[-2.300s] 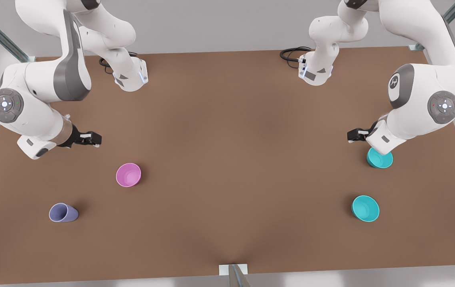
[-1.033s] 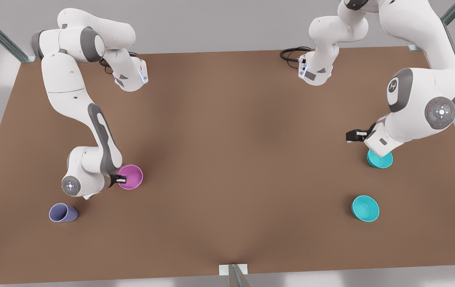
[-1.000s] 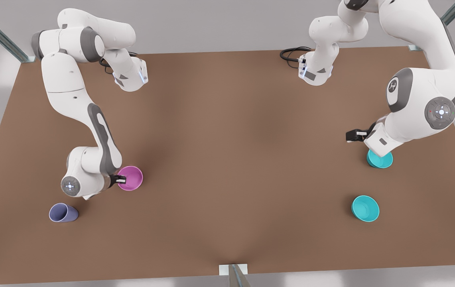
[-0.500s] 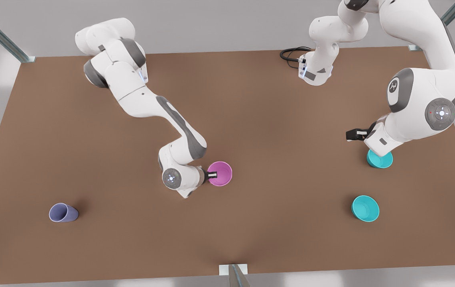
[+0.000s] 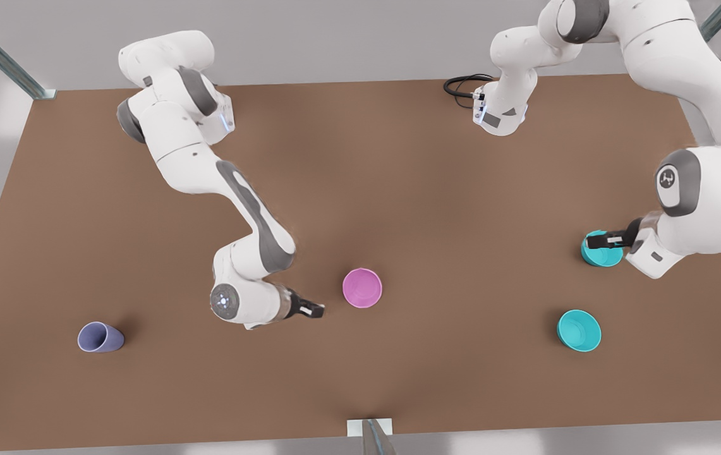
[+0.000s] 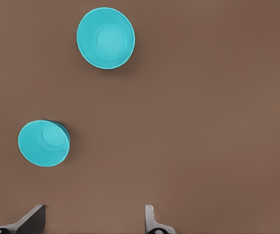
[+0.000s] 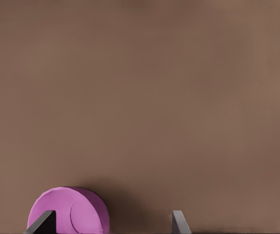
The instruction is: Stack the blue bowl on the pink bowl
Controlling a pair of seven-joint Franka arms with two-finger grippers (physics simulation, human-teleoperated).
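Observation:
The pink bowl stands free near the table's middle. My right gripper hangs open just to its left in the front view, holding nothing. In the right wrist view the pink bowl lies by one of the spread fingers. The blue bowl sits at the front view's right, and my left gripper hovers open over its rim. A second teal bowl sits nearer the front edge. In the left wrist view my left gripper is apart from both teal bowls.
A lavender-blue cup stands at the front view's lower left. The brown table is bare between the pink bowl and the teal bowls. A black cable lies by an arm base at the back.
My right gripper carried the pink bowl from the front view's left to the middle, let it go and drew back. My left gripper shifted over the farther teal bowl.

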